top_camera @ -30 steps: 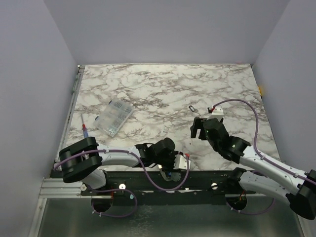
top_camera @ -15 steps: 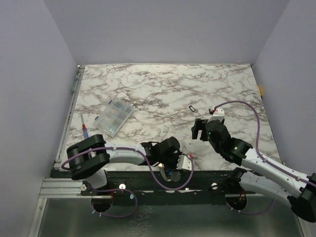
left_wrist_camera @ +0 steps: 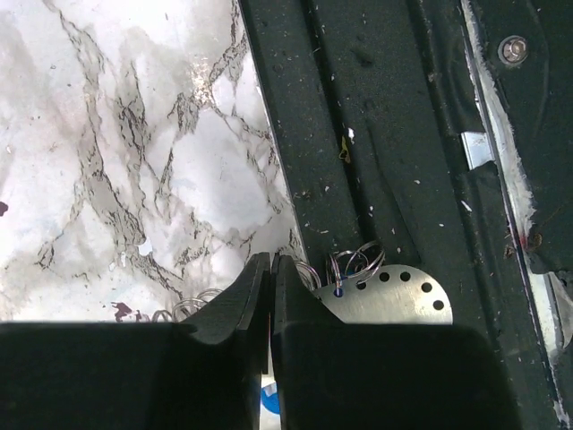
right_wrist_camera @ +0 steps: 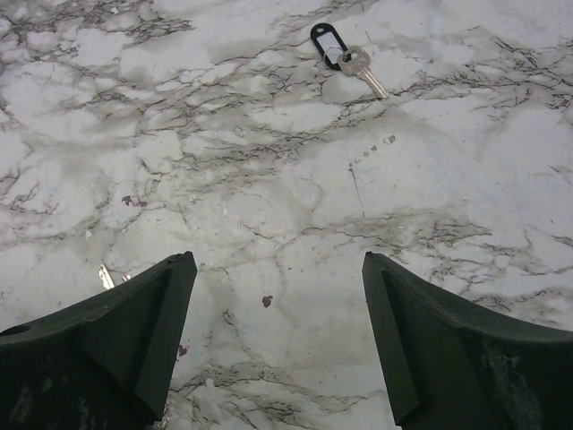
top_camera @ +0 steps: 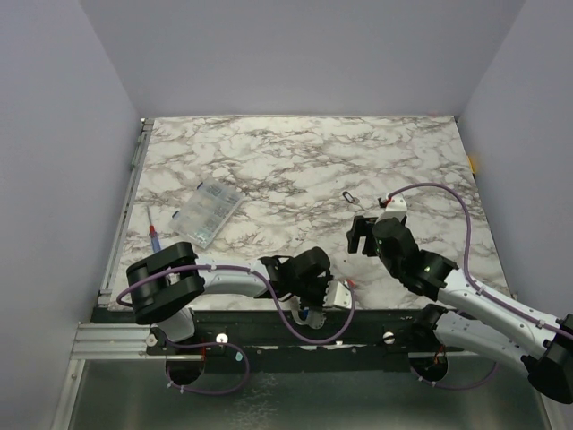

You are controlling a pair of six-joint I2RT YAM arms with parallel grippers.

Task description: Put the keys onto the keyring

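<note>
My left gripper [left_wrist_camera: 270, 260] is down at the table's near edge [top_camera: 324, 288], its two black fingers pressed together. The keyring, a perforated metal plate with small wire rings along its edge, lies behind the fingertips. A blue scrap [left_wrist_camera: 267, 399], perhaps a key head, shows low in the slit between the fingers. My right gripper [right_wrist_camera: 277, 260] hangs open over bare marble [top_camera: 360, 235], holding nothing. Beyond it lies a small silver key on a black oval tag [right_wrist_camera: 345, 49], also seen from above [top_camera: 348, 196].
A clear compartment box [top_camera: 208, 213] lies at the left, and a red-and-blue screwdriver [top_camera: 154, 236] near the left edge. The keyring's perforated metal plate [left_wrist_camera: 394, 300] and the dark frame rail [left_wrist_camera: 376, 134] sit just off the marble by my left gripper.
My left gripper has closed from partly open to shut and slid a little right along the near edge. The right arm has barely moved and stays open.
</note>
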